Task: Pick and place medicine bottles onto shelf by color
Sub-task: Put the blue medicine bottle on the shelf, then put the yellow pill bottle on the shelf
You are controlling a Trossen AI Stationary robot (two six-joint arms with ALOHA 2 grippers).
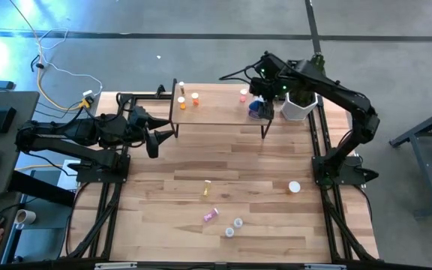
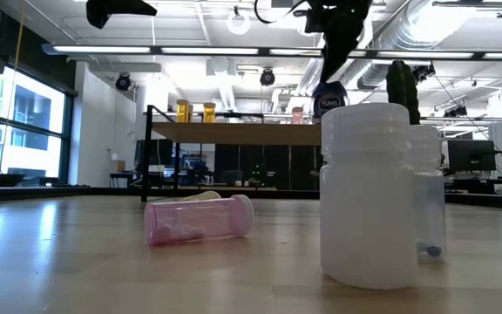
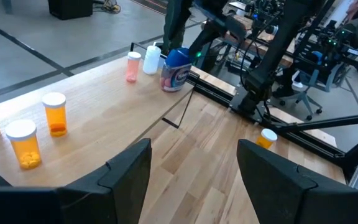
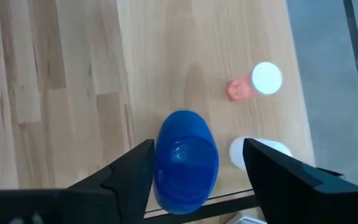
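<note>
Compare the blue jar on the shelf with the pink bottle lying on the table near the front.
The blue jar stands upright on the shelf; the pink bottle lies on its side on the table. The jar is wider and squat, the bottle slim. The right pincer hangs open right over the jar; no pincer is near the bottle. Both are capped containers.

A light-wood shelf (image 1: pixel 220 112) on black legs is set at the far side of the slatted counter (image 1: pixel 163 202). Orange bottles (image 1: pixel 195 98), a pink bottle (image 1: pixel 243 95) and a blue jar (image 1: pixel 256 108) are carried on it. A pink bottle (image 1: pixel 211 216), a yellowish bottle (image 1: pixel 207 188) and clear bottles (image 1: pixel 234 226) are scattered on the counter.
</note>
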